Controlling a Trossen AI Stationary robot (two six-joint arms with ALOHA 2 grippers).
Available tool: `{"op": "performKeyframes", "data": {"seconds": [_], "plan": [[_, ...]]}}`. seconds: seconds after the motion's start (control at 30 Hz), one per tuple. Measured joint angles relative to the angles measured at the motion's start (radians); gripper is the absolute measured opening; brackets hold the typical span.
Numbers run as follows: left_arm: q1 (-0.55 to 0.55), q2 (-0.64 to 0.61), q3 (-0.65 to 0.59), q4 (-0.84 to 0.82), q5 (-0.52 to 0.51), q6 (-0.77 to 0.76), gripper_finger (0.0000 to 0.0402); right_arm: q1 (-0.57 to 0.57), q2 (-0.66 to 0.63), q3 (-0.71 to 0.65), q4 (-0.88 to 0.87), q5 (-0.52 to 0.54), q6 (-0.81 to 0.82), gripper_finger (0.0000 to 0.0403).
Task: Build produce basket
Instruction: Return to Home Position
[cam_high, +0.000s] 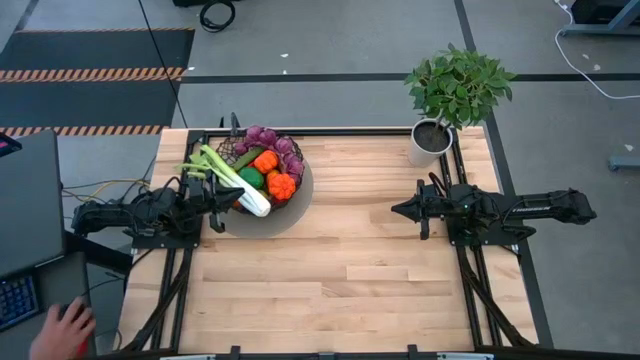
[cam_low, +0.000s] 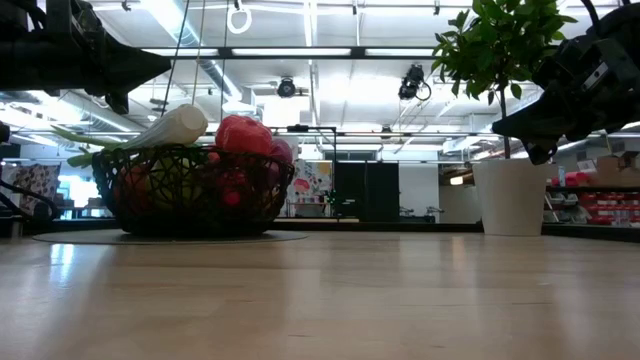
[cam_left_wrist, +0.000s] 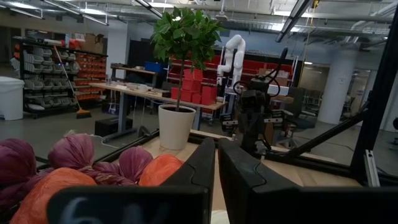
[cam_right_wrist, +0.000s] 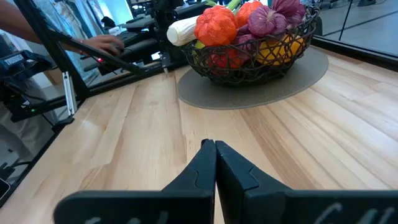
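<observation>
The dark wire basket (cam_high: 262, 178) stands on a round grey mat (cam_high: 290, 208) at the table's far left. It holds the produce: a leek (cam_high: 232, 178) lying over the rim, orange pieces (cam_high: 281, 185), a green piece (cam_high: 250, 177) and purple pieces (cam_high: 272, 140). The basket also shows in the low view (cam_low: 190, 190) and the right wrist view (cam_right_wrist: 255, 59). My left gripper (cam_high: 220, 212) is shut and empty just left of the basket. My right gripper (cam_high: 396, 210) is shut and empty at the table's right, pointing toward the basket.
A white pot with a green leafy plant (cam_high: 440, 130) stands at the table's far right corner. A person's hand (cam_high: 60, 325) shows off the table at the near left. Bare wood (cam_high: 340, 270) lies between the arms and toward the near edge.
</observation>
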Motion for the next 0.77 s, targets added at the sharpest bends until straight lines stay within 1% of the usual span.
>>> {"op": "performKeyframes", "data": {"seconds": [0.33,0.6,0.77], "plan": [[0.000,0.000,0.000,0.000,0.000,0.000,0.0036,0.000,0.000,0.000,0.000,0.000,0.000,0.0010],[0.000,0.000,0.000,0.000,0.000,0.000,0.0026,0.000,0.000,0.000,0.000,0.000,0.000,0.0010],[0.000,0.000,0.000,0.000,0.000,0.000,0.0031,0.000,0.000,0.000,0.000,0.000,0.000,0.0010]]}}
